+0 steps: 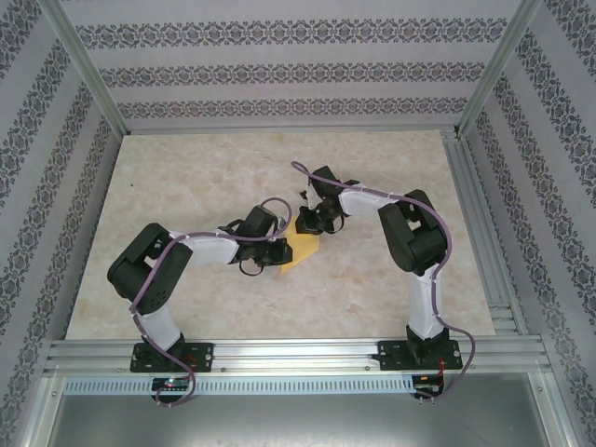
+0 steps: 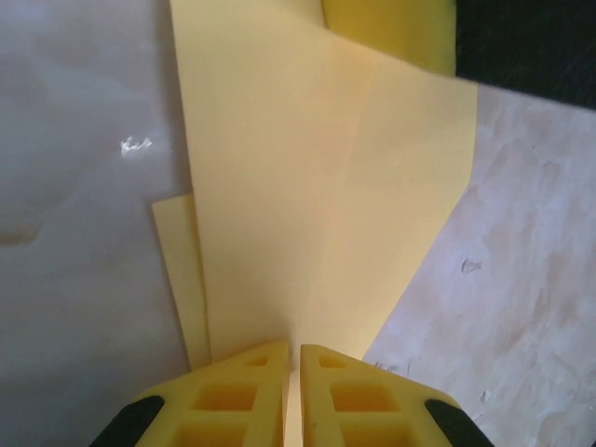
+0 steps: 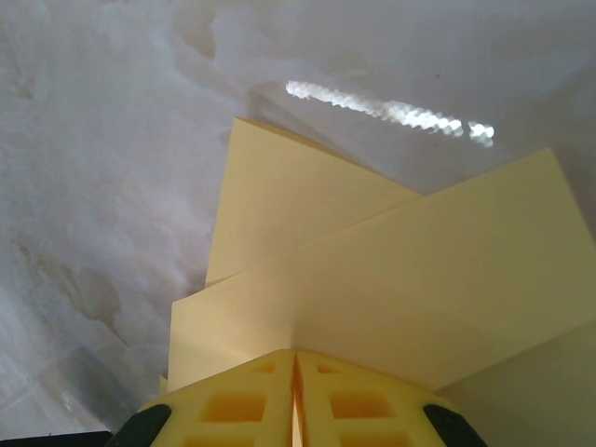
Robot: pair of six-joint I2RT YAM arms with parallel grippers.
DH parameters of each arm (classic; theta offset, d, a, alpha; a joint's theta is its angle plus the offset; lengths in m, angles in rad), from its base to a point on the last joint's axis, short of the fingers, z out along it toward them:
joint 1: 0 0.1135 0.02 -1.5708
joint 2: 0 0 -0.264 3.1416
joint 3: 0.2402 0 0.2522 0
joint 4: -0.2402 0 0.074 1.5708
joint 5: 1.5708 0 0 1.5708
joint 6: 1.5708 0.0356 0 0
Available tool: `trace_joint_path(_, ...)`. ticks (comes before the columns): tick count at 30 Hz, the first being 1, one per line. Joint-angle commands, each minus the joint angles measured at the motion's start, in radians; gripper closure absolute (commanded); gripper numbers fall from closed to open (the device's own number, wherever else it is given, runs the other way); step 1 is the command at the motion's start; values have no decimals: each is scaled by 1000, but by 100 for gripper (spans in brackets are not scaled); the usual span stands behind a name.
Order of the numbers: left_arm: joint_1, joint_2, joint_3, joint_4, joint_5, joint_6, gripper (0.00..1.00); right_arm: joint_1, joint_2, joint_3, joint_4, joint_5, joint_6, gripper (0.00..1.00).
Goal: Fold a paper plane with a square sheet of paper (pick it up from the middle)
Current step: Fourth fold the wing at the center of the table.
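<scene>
The square sheet of paper (image 1: 304, 251) is a yellow, creased, layered shape near the middle of the table, held between both grippers. My left gripper (image 1: 282, 250) reaches it from the left. In the left wrist view its yellow jaws (image 2: 292, 346) stand almost together, with the paper (image 2: 317, 186) running into the thin gap; a lower layer juts out to the left. My right gripper (image 1: 309, 226) comes in from the far right. Its jaws (image 3: 295, 354) are almost together on the paper (image 3: 391, 279), which fans out ahead in two overlapping layers. No finished paper plane is in view.
The marble-patterned tabletop (image 1: 205, 177) extends around the paper on all sides. Aluminium rails (image 1: 298, 354) run along the near edge and the right side (image 1: 475, 223). Patterned walls enclose the back and both sides.
</scene>
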Motion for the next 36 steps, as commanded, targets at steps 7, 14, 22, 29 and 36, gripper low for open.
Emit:
trace_joint_path(7, -46, -52, -43, -134, 31, 79, 87, -4, 83, -14, -40, 128, -15, 90)
trace_joint_path(14, -54, -53, -69, -165, -17, 75, 89, -5, 88, -16, -44, 131, -15, 90)
trace_joint_path(22, -66, -69, -96, -188, -21, 75, 90, -9, 91, -16, -48, 138, -17, 90)
trace_joint_path(29, -87, -75, -113, -220, -19, 83, 91, -10, 95, -18, -51, 138, -16, 90)
trace_joint_path(36, -90, -95, -140, -238, -36, 72, 92, -11, 96, -19, -51, 137, -15, 90)
